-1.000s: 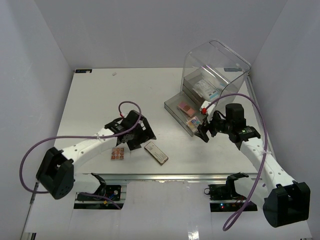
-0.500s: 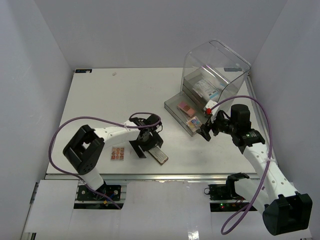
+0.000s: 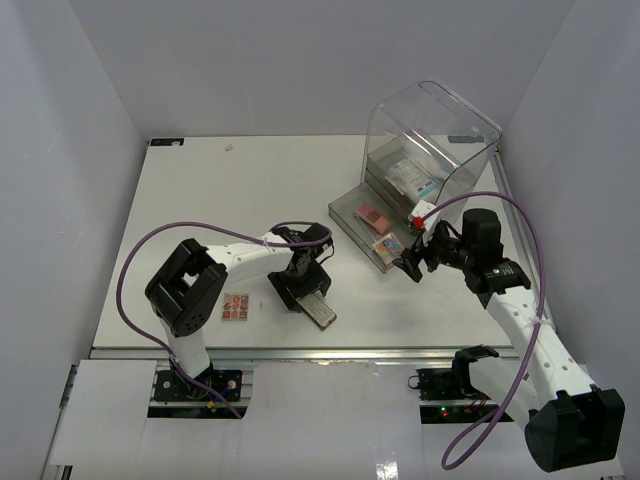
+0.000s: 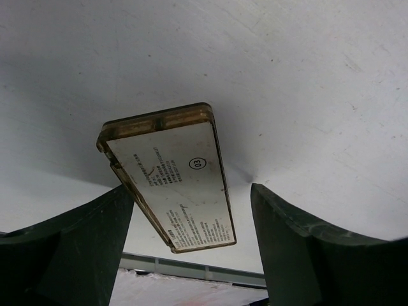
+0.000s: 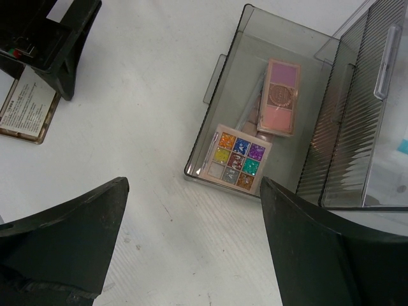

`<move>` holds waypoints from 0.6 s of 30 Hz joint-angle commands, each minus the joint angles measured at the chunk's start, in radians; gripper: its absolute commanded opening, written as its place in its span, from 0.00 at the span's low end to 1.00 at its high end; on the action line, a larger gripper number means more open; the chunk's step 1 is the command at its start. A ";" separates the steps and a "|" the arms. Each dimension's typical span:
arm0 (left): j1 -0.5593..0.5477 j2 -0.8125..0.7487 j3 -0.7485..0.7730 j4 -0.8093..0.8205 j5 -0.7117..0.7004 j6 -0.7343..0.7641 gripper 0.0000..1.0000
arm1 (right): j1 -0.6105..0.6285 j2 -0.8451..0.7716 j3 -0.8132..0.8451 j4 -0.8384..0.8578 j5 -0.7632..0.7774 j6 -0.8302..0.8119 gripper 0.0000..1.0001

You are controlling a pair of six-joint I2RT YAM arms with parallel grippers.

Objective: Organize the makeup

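A long dark compact (image 3: 318, 310) lies label-up near the table's front edge. In the left wrist view it (image 4: 172, 178) lies between my open fingers. My left gripper (image 3: 300, 291) is open, low over it, and holds nothing. A small pink palette (image 3: 236, 307) lies on the table to its left. My right gripper (image 3: 411, 265) is open and empty beside the pulled-out drawer (image 3: 347, 222). The drawer holds a pink palette (image 5: 280, 95) and a multicolour palette (image 5: 239, 157). A white packet with blue print (image 3: 415, 178) lies inside the box. No lipstick tubes show.
The tall clear acrylic drawer box (image 3: 430, 130) stands at the back right, its grey drawer (image 5: 217, 127) reaching toward the table's middle. Purple cables loop over both arms. The table's front edge (image 3: 330, 350) runs just past the compact. White walls close in left, right and back.
My left gripper has swung right, from beside the small pink palette to over the long compact. The right gripper has shifted only slightly and stays open.
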 commanded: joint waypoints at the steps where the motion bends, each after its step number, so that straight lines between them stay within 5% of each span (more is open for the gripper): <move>1: -0.008 0.051 -0.028 -0.002 0.003 -0.040 0.74 | -0.007 -0.021 -0.010 0.039 -0.001 -0.001 0.90; 10: -0.006 -0.021 -0.033 0.037 0.004 0.056 0.24 | -0.013 -0.025 -0.011 0.039 0.001 -0.001 0.90; 18: -0.001 -0.071 0.160 0.083 -0.078 0.255 0.05 | -0.020 -0.027 -0.012 0.039 0.004 -0.003 0.90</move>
